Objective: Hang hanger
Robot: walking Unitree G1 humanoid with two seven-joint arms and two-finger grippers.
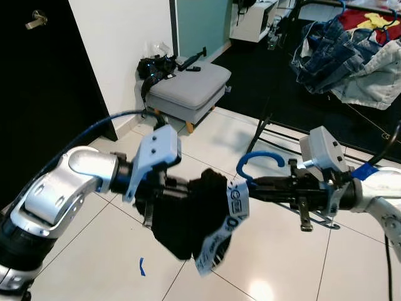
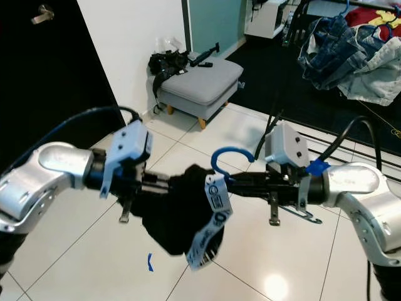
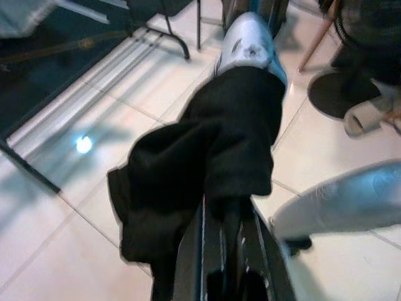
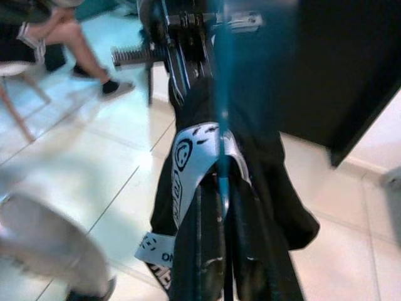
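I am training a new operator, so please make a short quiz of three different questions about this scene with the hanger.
1. True or false: the blue hanger hangs on the drying rack.
2. The left pincer grips which thing? A) grey stool B) black garment C) jeans
3. What colour is the garment's printed strap?

Key
1. False: the right pincer holds it in the air.
2. B, the black garment.
3. White, the strap with black print.
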